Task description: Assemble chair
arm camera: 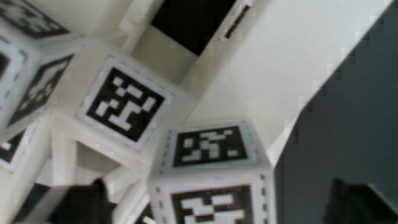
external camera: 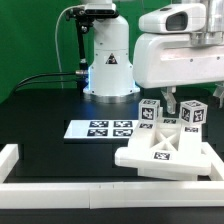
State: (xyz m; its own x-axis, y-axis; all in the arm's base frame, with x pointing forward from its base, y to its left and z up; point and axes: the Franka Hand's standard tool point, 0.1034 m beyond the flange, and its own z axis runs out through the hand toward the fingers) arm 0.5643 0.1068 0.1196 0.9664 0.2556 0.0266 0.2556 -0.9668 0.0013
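Exterior view: gripper (external camera: 172, 103) hung over the right tagged cube on the chair (external camera: 160, 150); finger state unclear. Possibly, closing off-centre could tip a cube.

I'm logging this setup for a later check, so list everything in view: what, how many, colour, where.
chair parts: one cluster of joined pieces, exact count unclear, white with black-and-white tags, at the exterior view's right of the table.
marker board: one, white with four tags, flat on the table, to the exterior view's left of the chair parts.
border rail: one, white, low along the table's near edge.
table: one, black.
robot base: one, white, at the back.
gripper: one, white, above the chair parts; jaw state unclear.
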